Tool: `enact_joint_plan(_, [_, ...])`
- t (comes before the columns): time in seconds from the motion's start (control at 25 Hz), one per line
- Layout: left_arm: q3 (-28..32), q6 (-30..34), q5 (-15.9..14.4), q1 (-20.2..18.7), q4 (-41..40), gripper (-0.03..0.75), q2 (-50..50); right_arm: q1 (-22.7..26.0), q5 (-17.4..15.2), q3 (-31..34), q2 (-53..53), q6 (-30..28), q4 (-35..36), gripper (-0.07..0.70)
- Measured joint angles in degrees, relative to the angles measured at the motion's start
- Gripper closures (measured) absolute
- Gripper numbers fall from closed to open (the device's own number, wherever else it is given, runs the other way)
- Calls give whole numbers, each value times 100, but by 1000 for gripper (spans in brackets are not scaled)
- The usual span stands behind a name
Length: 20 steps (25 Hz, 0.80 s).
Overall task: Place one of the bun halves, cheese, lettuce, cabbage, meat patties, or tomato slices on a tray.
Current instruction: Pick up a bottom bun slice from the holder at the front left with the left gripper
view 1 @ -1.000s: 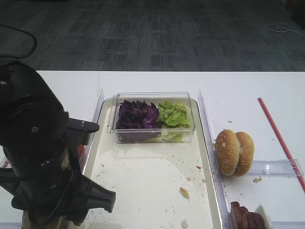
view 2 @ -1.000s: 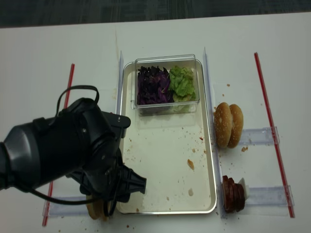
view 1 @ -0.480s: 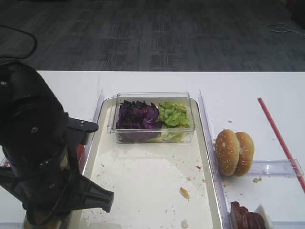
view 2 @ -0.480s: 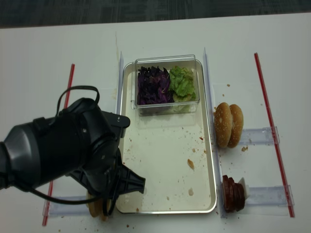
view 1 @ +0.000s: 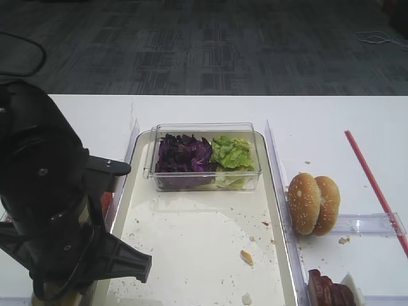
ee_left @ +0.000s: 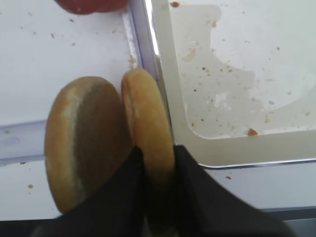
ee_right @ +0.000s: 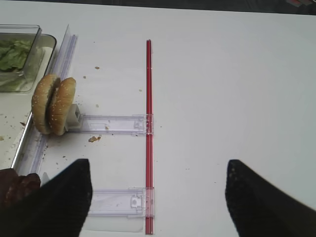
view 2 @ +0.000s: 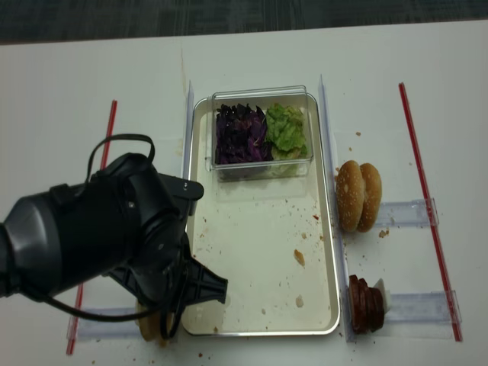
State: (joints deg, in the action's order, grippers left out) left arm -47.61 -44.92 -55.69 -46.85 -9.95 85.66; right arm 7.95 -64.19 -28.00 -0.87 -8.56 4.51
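Observation:
In the left wrist view my left gripper (ee_left: 158, 168) is shut on a plain bun half (ee_left: 148, 118) that stands on edge just outside the tray's (ee_left: 237, 145) near left corner. A second bun half (ee_left: 81, 138) leans against it on the left. A tomato slice (ee_left: 91, 5) shows at the top edge. From overhead the black left arm (view 2: 107, 236) hides the grip. Cabbage (view 2: 240, 133) and lettuce (view 2: 286, 130) fill a clear box at the tray's far end. Meat patties (view 2: 366, 305) stand right of the tray. My right gripper (ee_right: 158, 197) hangs open above bare table. Cheese is out of view.
Two sesame buns (view 2: 358, 196) stand on edge in a clear holder right of the tray. Red strips (view 2: 427, 198) run along both sides of the work area. Crumbs dot the tray floor (view 1: 191, 236). Clear plastic rails (ee_right: 113, 123) lie on the table under the right gripper.
The left gripper's fingers have come together on the bun half. The left arm has barely shifted. Nothing else has moved.

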Motion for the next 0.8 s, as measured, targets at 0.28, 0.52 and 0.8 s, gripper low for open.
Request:
enact_joint_plan(0.28, [0, 0, -33, 0, 10, 583, -464, 0, 0, 0, 0, 0, 0, 41])
enact_joint_plan(0.52, [0, 0, -45, 0, 131, 585, -850, 0, 0, 0, 0, 0, 0, 41])
enact_joint_plan(0.8, [0, 0, -35, 0, 131, 586, -1268, 0, 0, 0, 0, -12, 0, 42])
